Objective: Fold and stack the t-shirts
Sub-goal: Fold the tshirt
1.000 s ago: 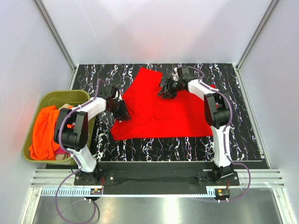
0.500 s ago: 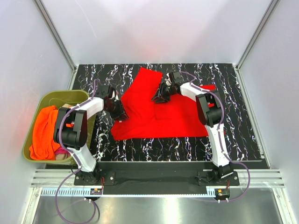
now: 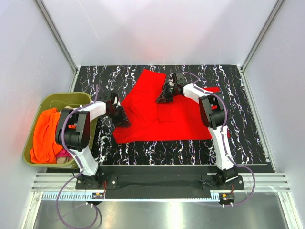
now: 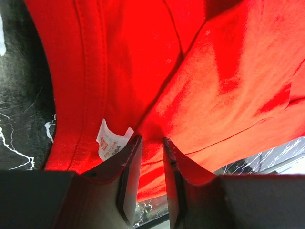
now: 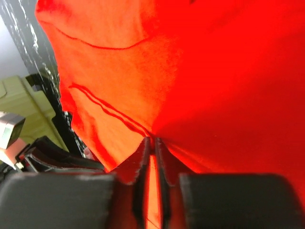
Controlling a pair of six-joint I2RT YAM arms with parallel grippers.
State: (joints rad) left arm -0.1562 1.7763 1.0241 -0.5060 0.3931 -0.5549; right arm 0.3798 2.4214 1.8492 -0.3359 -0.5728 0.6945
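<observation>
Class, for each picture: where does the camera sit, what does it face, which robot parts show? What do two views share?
Top external: above and behind the bases, looking down on table, red t-shirt, tub; left arm, right arm show.
Left wrist: on its arm, facing the shirt's neck label; own fingers show.
Right wrist: facing red cloth; own fingers show.
Shared: top and right wrist both show the tub.

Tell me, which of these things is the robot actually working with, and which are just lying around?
Belongs to the job: bright red cloth t-shirt, spread out.
Just there: orange cloth t-shirt, bunched up; olive-green plastic tub holding the orange one; black marbled table.
</observation>
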